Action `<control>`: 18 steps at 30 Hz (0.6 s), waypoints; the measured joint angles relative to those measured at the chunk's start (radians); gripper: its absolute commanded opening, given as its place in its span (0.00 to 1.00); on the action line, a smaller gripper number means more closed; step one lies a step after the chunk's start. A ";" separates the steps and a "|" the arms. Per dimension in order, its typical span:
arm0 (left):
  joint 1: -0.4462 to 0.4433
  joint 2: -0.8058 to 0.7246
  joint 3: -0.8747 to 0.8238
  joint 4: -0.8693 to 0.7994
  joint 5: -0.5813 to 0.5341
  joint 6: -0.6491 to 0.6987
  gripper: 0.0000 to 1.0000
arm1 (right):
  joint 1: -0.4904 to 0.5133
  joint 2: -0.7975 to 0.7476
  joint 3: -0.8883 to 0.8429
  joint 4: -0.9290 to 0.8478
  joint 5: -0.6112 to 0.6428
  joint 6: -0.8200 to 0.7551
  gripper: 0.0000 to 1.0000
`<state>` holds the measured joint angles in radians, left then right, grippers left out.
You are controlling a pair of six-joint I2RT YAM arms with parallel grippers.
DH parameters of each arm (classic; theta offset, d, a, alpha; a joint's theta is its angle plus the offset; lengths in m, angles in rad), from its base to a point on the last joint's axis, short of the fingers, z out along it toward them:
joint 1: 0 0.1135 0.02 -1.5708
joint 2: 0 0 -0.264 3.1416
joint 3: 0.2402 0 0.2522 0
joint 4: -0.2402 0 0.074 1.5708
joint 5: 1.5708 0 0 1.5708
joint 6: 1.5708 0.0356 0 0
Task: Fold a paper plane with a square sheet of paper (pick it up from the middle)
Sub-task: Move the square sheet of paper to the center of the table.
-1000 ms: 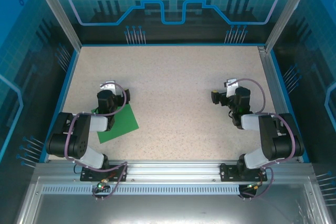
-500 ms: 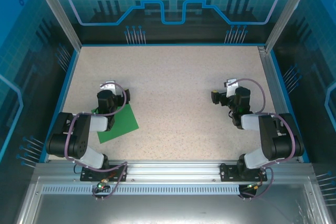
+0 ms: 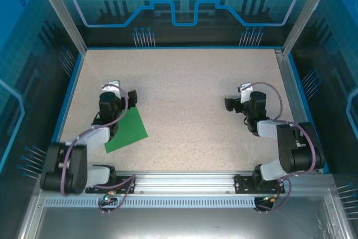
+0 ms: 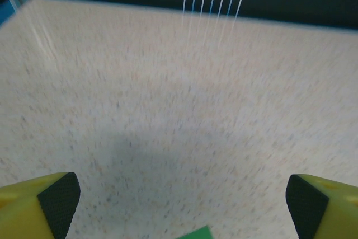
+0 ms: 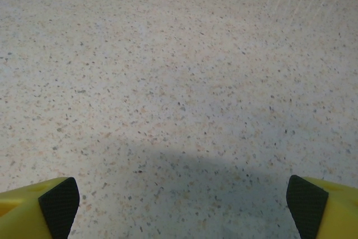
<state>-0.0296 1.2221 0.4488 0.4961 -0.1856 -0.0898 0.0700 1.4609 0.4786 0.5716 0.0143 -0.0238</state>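
Note:
The square sheet of paper, bright green and flat, lies on the speckled table near the front left, its left part hidden under my left arm. My left gripper hovers just beyond the sheet's far corner, open and empty. In the left wrist view a green corner of the paper shows at the bottom edge between the wide-apart fingertips of the left gripper. My right gripper is at the right side, far from the sheet. It is also open, with bare table under the right gripper.
The speckled tabletop is bordered by a blue rim and aluminium posts. A metal rail runs along the near edge by the arm bases. Dark, blue-patterned walls enclose the back and sides.
The left arm has swung: its elbow dropped toward the near-left corner and its gripper shifted slightly up and left, uncovering more of the green sheet. The right arm has barely moved.

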 measured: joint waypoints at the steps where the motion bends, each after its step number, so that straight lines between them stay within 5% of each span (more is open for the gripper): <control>1: 0.000 -0.053 0.012 -0.047 0.000 -0.031 0.99 | 0.005 -0.019 0.030 -0.056 0.001 0.000 0.99; 5: 0.004 -0.265 0.116 -0.340 -0.019 -0.259 0.99 | 0.025 -0.163 0.154 -0.288 0.003 0.072 0.99; 8: 0.013 -0.353 0.142 -0.475 0.069 -0.381 0.99 | 0.027 -0.243 0.294 -0.525 0.003 0.210 0.99; 14: 0.004 -0.305 0.080 -0.669 0.272 -0.587 0.99 | 0.025 -0.259 0.422 -0.751 -0.204 0.400 0.99; 18: -0.015 -0.274 -0.021 -0.741 0.307 -0.668 0.99 | 0.127 -0.244 0.418 -0.835 -0.282 0.439 0.99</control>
<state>-0.0444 0.9485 0.4278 -0.2447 0.1215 -0.7574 0.1970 1.2171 0.8970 -0.2634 -0.2676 0.4152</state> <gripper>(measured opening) 0.986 0.992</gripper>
